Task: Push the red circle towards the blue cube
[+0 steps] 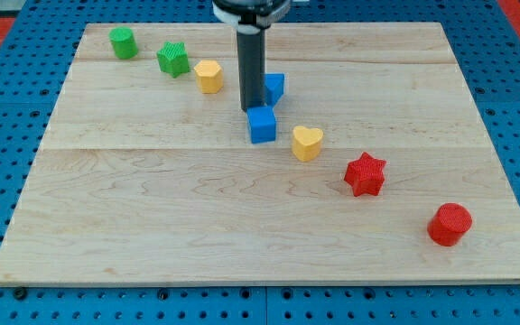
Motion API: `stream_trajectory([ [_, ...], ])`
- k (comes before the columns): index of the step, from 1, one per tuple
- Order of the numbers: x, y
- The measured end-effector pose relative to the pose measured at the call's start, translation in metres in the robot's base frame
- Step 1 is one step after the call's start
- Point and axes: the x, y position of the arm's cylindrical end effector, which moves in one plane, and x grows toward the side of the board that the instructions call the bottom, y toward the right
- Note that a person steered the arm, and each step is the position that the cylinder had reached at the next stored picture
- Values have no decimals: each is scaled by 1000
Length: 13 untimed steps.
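Note:
The red circle lies near the view's bottom right corner of the wooden board. The blue cube sits near the board's middle, toward the view's top. My tip stands just at the cube's upper left edge, touching or nearly touching it. The rod rises straight up from there and hides part of a second blue block behind it. The red circle is far from my tip, to the view's lower right.
A yellow heart and a red star lie on a diagonal between the cube and the red circle. A yellow block, a green star and a green cylinder sit at the view's top left.

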Motion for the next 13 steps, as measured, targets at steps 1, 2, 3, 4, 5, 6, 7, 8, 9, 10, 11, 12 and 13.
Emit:
stream_trajectory([
  [1,62,6],
  [2,111,-27],
  [3,182,11],
  [4,188,109],
  [5,205,137],
  [6,213,202],
  [7,203,291],
  [8,179,233],
  [9,151,162],
  [10,98,99],
  [11,54,40],
  [12,14,-14],
  [13,22,-15],
])
